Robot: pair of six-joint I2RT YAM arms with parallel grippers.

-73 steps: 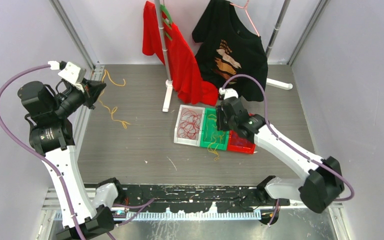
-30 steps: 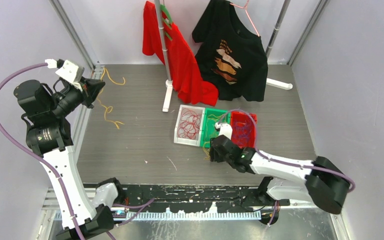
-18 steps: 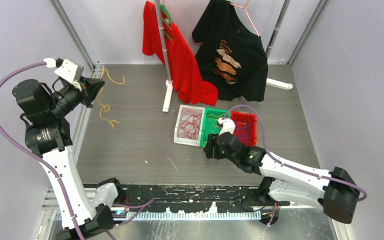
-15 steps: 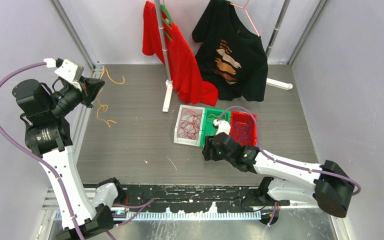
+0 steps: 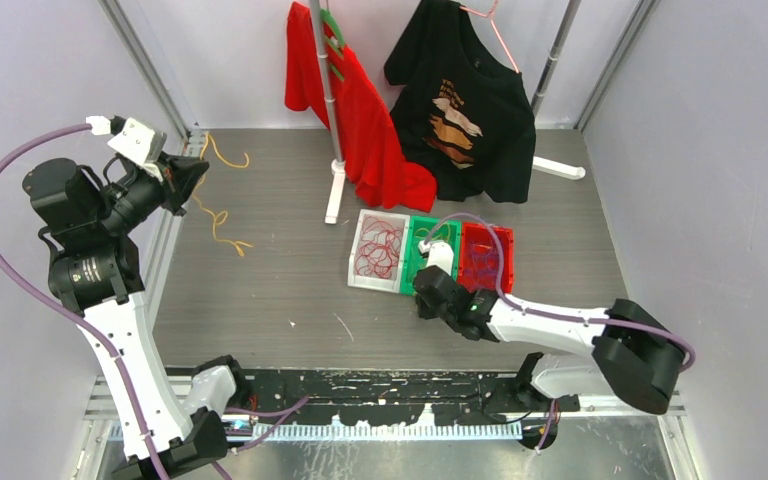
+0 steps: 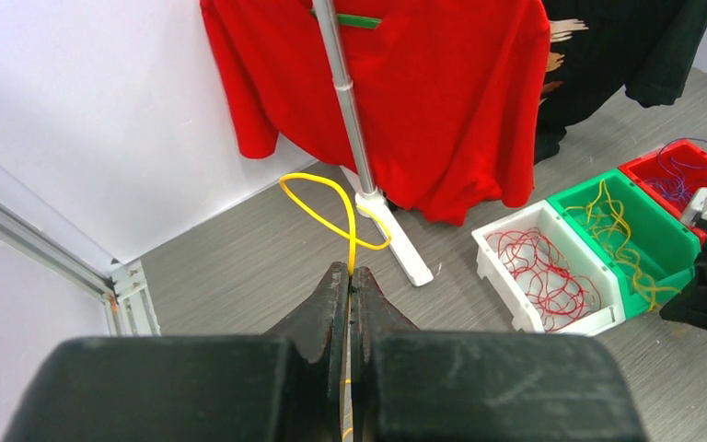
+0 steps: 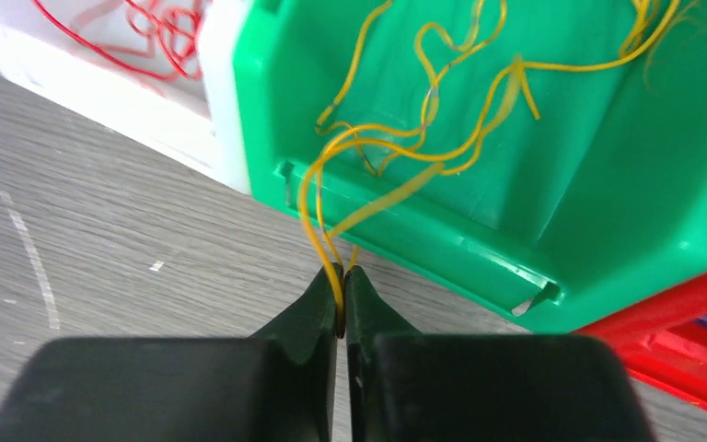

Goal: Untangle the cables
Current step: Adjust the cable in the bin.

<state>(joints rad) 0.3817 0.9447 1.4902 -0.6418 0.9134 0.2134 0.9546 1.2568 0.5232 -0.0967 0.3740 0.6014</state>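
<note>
Our right claw [image 7: 341, 276] was pinched shut on a yellow cable [image 7: 311, 198], just in front of the green bin [image 7: 423, 247]. That cable looped over the bin's wall to more yellow ones inside. Our left claw [image 6: 349, 276], far from the green bin, was squeezed shut on a long yellow cable [image 6: 353, 226]. We thought a hard tug could drag the whole bunch out, or tip the bin, because those cables looked tangled.
</note>
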